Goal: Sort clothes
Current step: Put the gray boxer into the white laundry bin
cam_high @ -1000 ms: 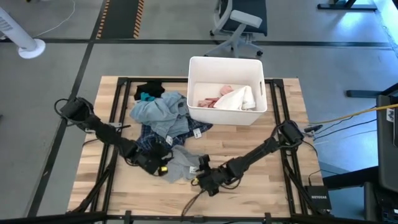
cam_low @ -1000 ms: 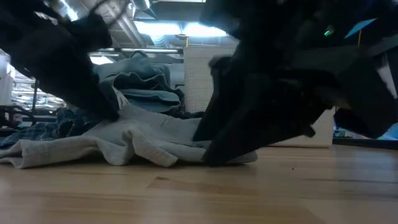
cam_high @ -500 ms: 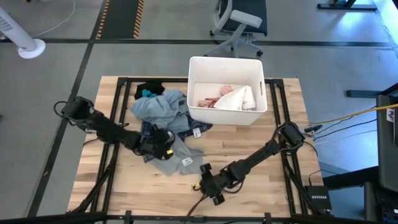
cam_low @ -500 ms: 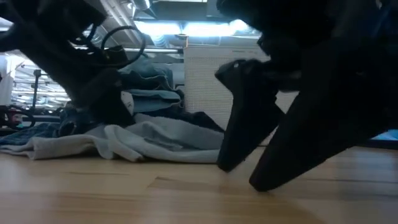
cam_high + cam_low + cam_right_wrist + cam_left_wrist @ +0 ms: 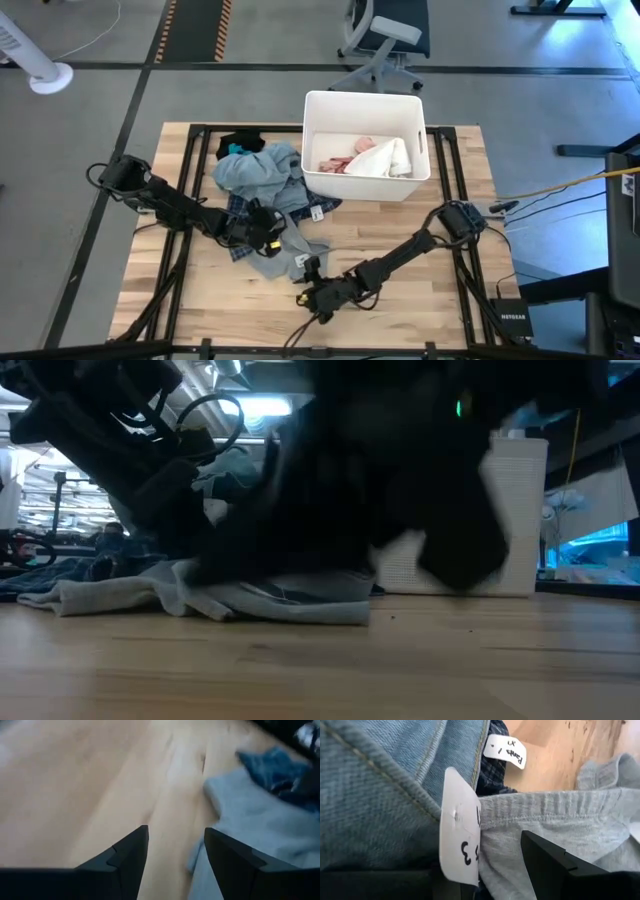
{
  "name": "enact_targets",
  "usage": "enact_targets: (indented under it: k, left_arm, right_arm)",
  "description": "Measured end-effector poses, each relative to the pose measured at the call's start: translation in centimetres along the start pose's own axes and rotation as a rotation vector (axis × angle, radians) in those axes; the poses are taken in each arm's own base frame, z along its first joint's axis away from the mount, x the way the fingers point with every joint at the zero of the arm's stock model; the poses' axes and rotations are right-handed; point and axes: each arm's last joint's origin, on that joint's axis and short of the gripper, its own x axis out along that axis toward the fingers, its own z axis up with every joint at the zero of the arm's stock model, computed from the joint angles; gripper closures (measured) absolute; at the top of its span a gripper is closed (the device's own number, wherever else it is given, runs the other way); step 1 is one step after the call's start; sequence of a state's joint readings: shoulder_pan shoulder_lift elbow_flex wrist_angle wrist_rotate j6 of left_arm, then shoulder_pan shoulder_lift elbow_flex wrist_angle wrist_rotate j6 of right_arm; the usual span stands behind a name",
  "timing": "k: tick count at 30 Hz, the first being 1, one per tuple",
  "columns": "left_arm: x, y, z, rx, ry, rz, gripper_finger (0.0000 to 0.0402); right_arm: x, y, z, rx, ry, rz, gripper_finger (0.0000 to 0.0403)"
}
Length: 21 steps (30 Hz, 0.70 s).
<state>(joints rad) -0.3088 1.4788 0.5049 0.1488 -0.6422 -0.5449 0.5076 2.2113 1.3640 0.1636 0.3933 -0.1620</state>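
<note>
A grey garment (image 5: 290, 252) lies flat on the wooden table (image 5: 400, 300), near the table's middle. My left gripper (image 5: 268, 232) is part open over its far left part. Beyond it lies a pile of clothes: a light blue-grey piece (image 5: 258, 170), dark plaid (image 5: 238, 208), teal (image 5: 234, 153) and black (image 5: 240, 142). Pink (image 5: 345, 160) and white (image 5: 385, 157) clothes lie inside the white bin (image 5: 365, 190). My right gripper (image 5: 303, 291) stands open low over bare wood, just on the near side of the grey garment (image 5: 260, 825). My left gripper holds nothing above the grey garment's stitched band (image 5: 506, 851), where the fabric lies loose by the two parted fingers next to a white tag (image 5: 462, 840). It comes slanting down from the table's left. The tag hides one finger. The garment's remaining part lies slack on the table.
The white bin stands at the far middle right. A second white tag (image 5: 506, 751) lies on the plaid cloth by the pile. Bare wood stretches along the near edge and at the right of the table. Dark frame rails (image 5: 190, 200) run along both sides.
My left gripper has gone toward the far edge, up against the pile. The grey garment has slid along the table with it, its near end drawn in. My right gripper has come off the garment's near right end and gone toward the table's left.
</note>
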Motion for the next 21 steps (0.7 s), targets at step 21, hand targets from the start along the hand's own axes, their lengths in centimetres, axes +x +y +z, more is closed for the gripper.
enact_targets:
  k: [21]
  left_arm:
    - [0.0, 0.0, -0.1, 0.019, 0.010, -0.001, 0.0261]
  right_arm:
    - [2.7, -0.8, -2.7, -0.001, 0.090, -0.214, 0.0207]
